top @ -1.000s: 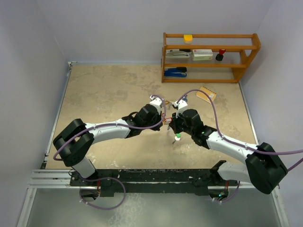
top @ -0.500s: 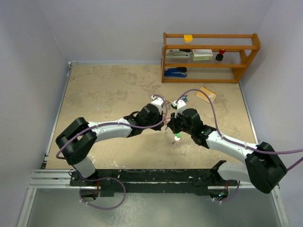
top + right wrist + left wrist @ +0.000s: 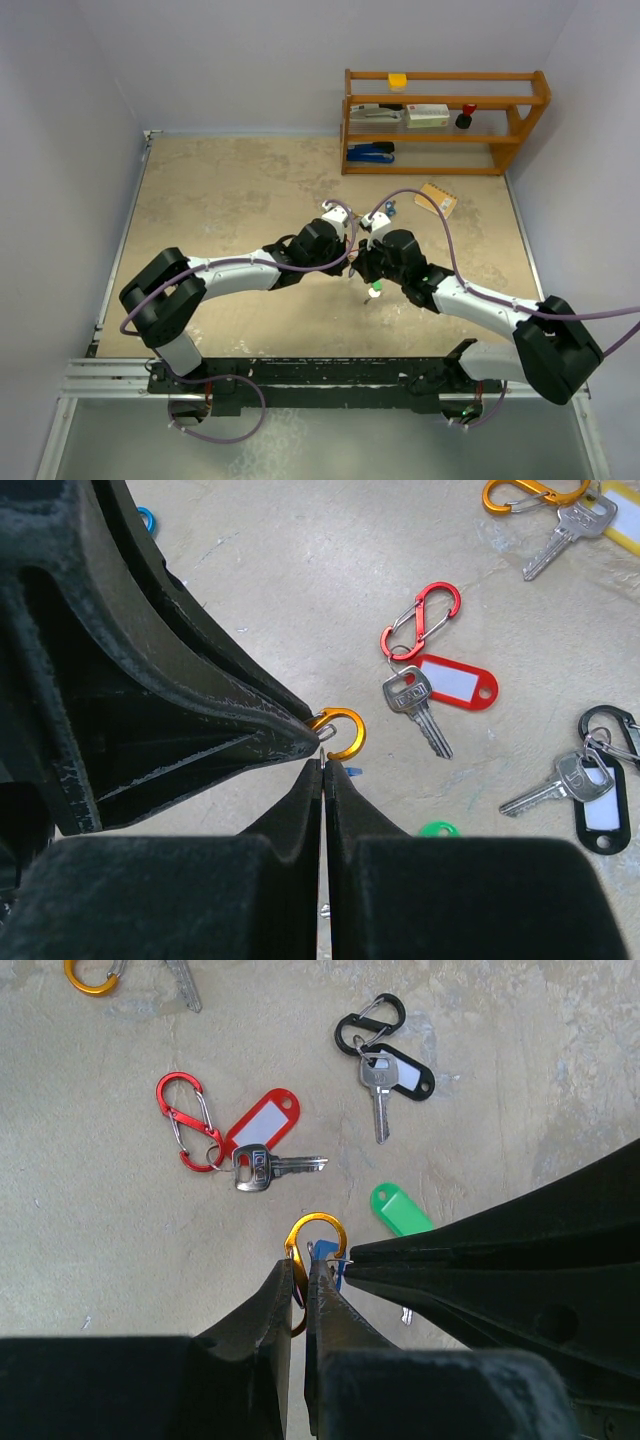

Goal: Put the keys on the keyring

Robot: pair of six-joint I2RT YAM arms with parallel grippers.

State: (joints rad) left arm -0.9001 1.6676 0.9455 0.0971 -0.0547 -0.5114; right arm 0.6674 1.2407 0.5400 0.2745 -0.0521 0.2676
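My left gripper [image 3: 297,1266] is shut on an orange S-shaped clip [image 3: 318,1228] and holds it above the table. My right gripper [image 3: 324,764] is shut on the thin wire ring of a blue-tagged key [image 3: 328,1256], tip to tip with the left fingers, and the ring touches the clip's hook [image 3: 346,734]. Only the tag's edge [image 3: 352,772] shows in the right wrist view. In the top view both grippers [image 3: 354,262] meet at mid-table. On the table lie a red-tagged key [image 3: 262,1168] on a red clip [image 3: 182,1120], a black-tagged key [image 3: 378,1088] on a black clip, and a green tag [image 3: 400,1210].
Another orange clip with a key [image 3: 545,515] and yellow tag lies further off. A wooden shelf [image 3: 445,120] with a stapler and boxes stands at the back right. A small orange notebook [image 3: 438,198] lies in front of it.
The left arm has shifted slightly right and its gripper has edged closer to the right one. Both grippers keep their holds, still pressed together.
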